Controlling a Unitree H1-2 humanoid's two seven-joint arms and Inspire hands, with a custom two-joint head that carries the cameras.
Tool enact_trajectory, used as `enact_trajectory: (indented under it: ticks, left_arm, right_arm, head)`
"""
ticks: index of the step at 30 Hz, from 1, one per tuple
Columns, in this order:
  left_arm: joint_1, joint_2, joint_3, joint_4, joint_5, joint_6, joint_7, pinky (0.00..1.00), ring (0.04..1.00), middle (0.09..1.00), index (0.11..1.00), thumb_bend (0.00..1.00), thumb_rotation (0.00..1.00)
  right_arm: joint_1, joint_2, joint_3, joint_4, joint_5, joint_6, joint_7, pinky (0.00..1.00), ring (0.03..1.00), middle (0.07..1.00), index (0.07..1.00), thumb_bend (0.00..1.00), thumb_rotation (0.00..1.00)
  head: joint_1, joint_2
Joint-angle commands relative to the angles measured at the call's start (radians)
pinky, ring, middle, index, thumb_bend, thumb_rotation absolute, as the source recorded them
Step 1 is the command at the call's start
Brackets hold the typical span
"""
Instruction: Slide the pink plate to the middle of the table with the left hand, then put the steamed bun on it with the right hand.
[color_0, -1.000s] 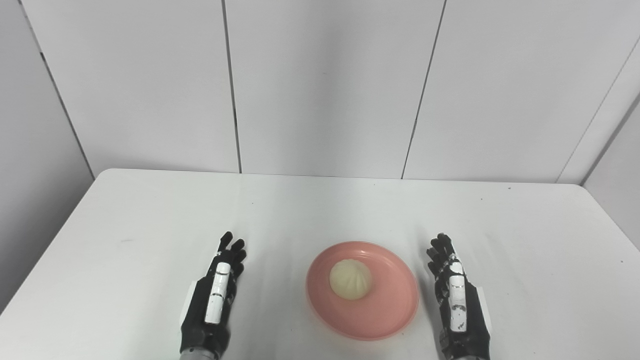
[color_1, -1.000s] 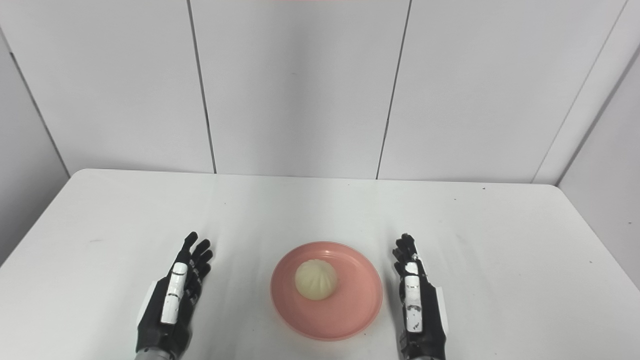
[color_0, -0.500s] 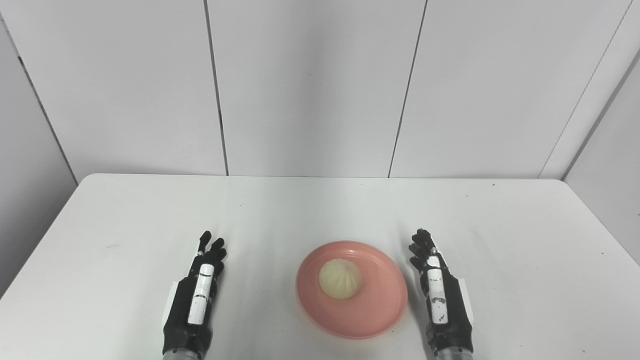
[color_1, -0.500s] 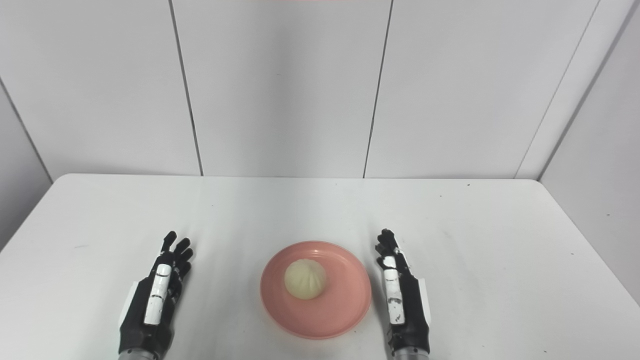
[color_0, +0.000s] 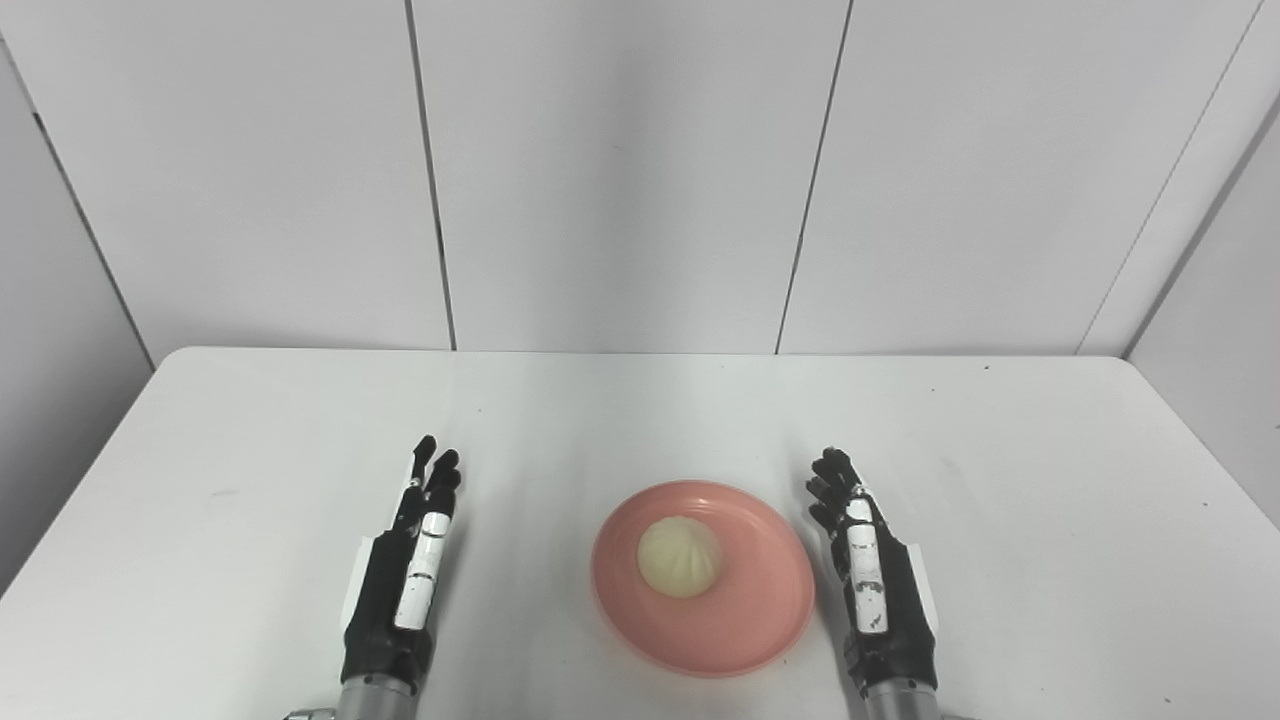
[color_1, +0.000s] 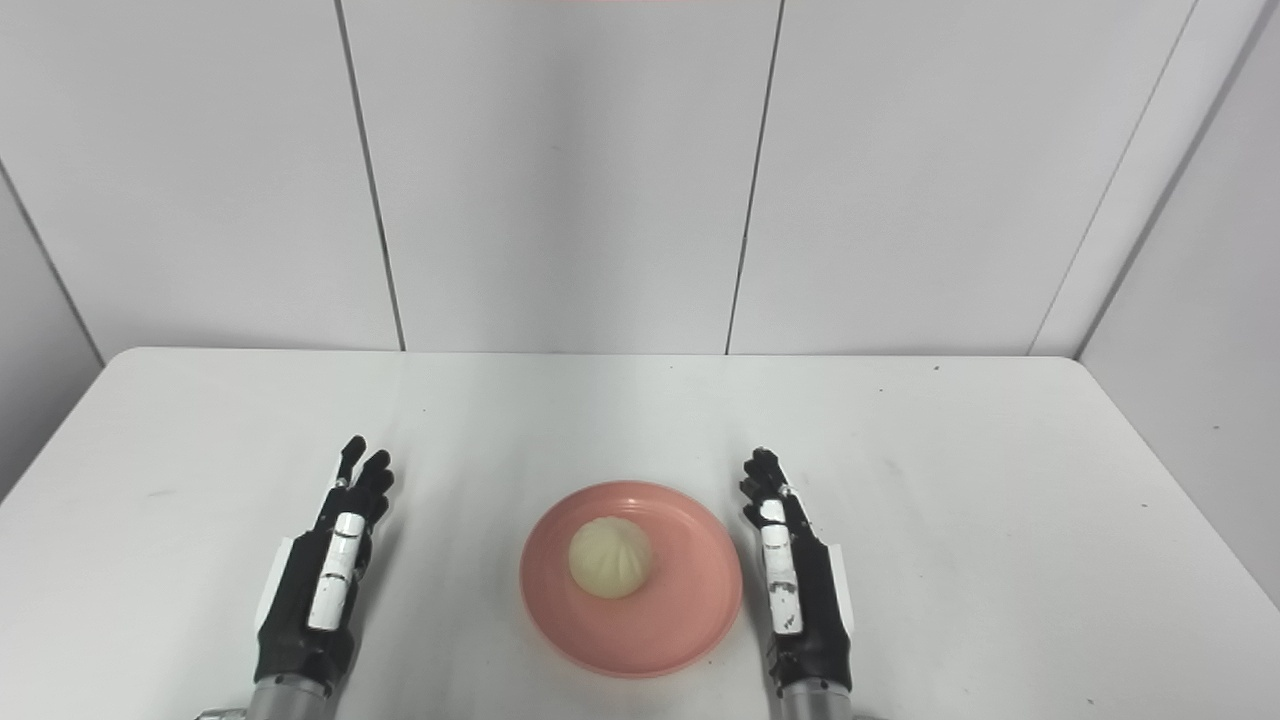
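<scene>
Right hand (color_0: 878, 585) is lying edge-up at the near side of the table (color_0: 250, 430), fingers (color_0: 832, 480) extended and pointing away toward the wall, holding nothing; it is sitting just beside the right rim of the pink plate (color_0: 760, 620), and whether it is touching the rim cannot be told. Left hand (color_0: 400, 585) is resting in the same posture on the other side, fingers straight and holding nothing, with a clear strip of bare tabletop lying between it and the plate's left rim. Both forearms are entering from the bottom edge. The plate is sitting between the two hands, near the front edge of the table and roughly centred left to right. The steamed bun (color_0: 680, 557) is already resting on the plate, slightly left of and behind the plate's centre. The bun is showing as a pale cream dome with pleats running toward a small twist on top; the plate is showing as a round, shallow, glossy salmon-pink dish with a raised rim. Beyond the plate the white tabletop is stretching open to the far edge, and open surface is also lying outboard of each hand toward the rounded side corners. A few tiny dark specks are marking the surface. Grey wall panels (color_0: 620, 170) with dark vertical seams are standing behind the table.
</scene>
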Motion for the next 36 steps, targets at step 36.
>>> enact_trajectory:
  ticks: [36]
  left_arm:
    - [-0.008, -0.011, -0.002, -0.023, -0.032, 0.013, -0.012, 1.00, 0.973, 0.974, 1.000, 0.62, 0.90]
  right_arm:
    - [0.023, -0.005, 0.010, 0.041, -0.037, -0.030, -0.011, 0.95, 0.933, 0.941, 0.922, 0.77, 1.00]
  head:
    - [-0.010, 0.005]
